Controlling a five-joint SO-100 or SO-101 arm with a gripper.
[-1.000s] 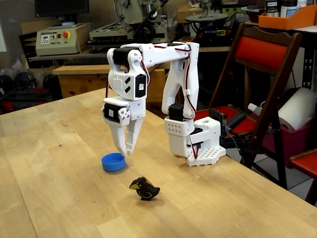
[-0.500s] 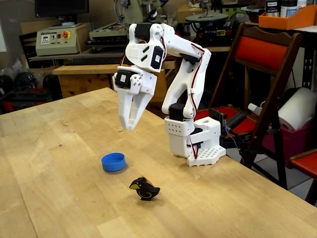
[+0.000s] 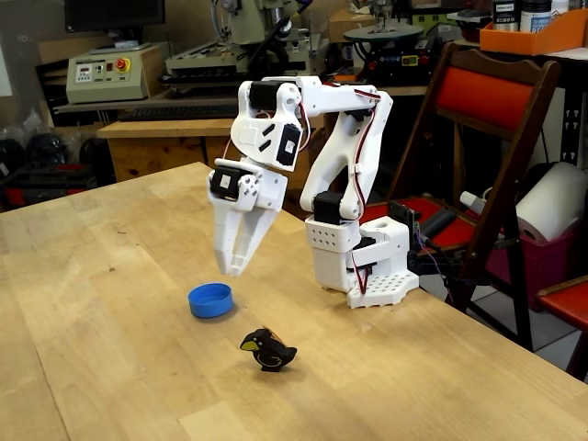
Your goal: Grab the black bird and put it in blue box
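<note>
Item: white arm over wooden desk, bird not yet grasped.

We recorded the claw raised above the blue box, fingers nearly together, holding nothing. The black bird stood upright near the front, just right of the box and apart from it. We judged the reach step pending: next the claw would need to open, travel nearer and rightward, then descend over the bird.

I stand in a workshop: behind my wooden tabletop sit machine tools, a control box with a red stop button, a workbench and an orange bin.
</note>
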